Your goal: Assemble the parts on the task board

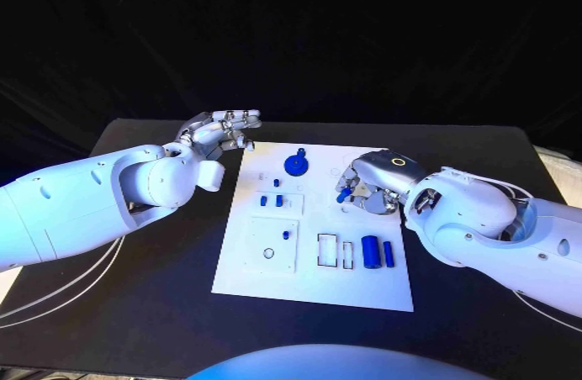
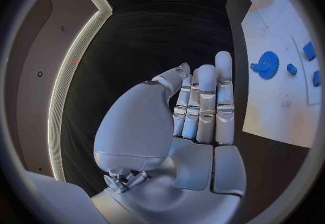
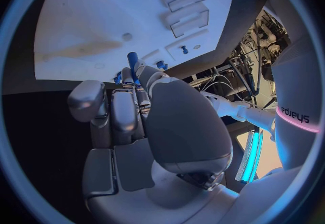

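**Right hand holding a small blue part over the board's right edge**

I am reading "sharpa" on a white band at the rim of the right wrist view; the word is upside down. I am finding no other legible writing on the board or the arms.

I am looking down at the task board (image 1: 364,292), a white plate lying lengthwise away from me in the middle of the black table (image 1: 485,153). My right hand (image 1: 360,191) is hanging over the board's right edge, about halfway up it, and its fingers are pinching a small blue part (image 3: 132,60) at their tips; the right wrist view is showing that piece standing up between the fingertips, above the board.

My left hand (image 1: 225,130) is sitting off the board's far left corner, over bare table, with its fingers (image 2: 206,99) lying straight and close together, the thumb folded across beside them, and nothing in them.

On the board, a blue gear (image 1: 297,162) is resting near the far end, four small blue pieces (image 1: 272,201) are sitting left of centre, and two blue cylinders (image 1: 378,251) are lying side by side towards the near right, next to rectangular recesses (image 1: 331,250).

I am seeing open table on both sides of the board and along its near edge.
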